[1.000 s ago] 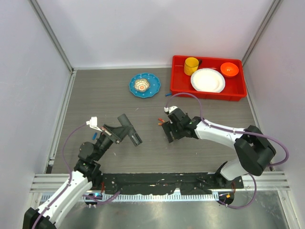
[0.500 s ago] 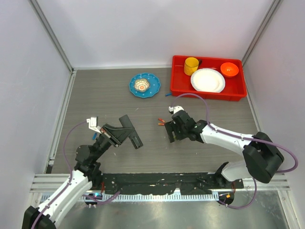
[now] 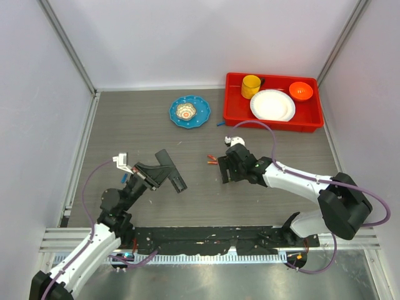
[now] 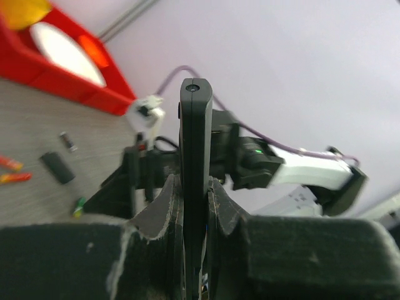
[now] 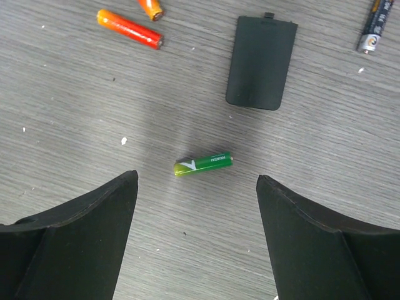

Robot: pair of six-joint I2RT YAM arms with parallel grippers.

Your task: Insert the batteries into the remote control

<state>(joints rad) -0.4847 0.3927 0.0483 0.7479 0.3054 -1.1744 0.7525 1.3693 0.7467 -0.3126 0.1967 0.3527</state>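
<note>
Orange-red batteries (image 5: 129, 29), one green-and-white battery (image 5: 203, 164), black flat cover (image 5: 260, 62), grey wood-grain counter (image 5: 69, 125); black remote control (image 4: 195, 156); red tray (image 3: 269, 122); blue patterned plate (image 3: 201, 107)

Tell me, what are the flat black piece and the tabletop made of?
The flat black piece looks like matte moulded plastic: dull even surface, rounded corners, small tab on one edge. The tabletop looks like grey wood-grain laminate, going by its fine streaks; it could be real wood.
</note>
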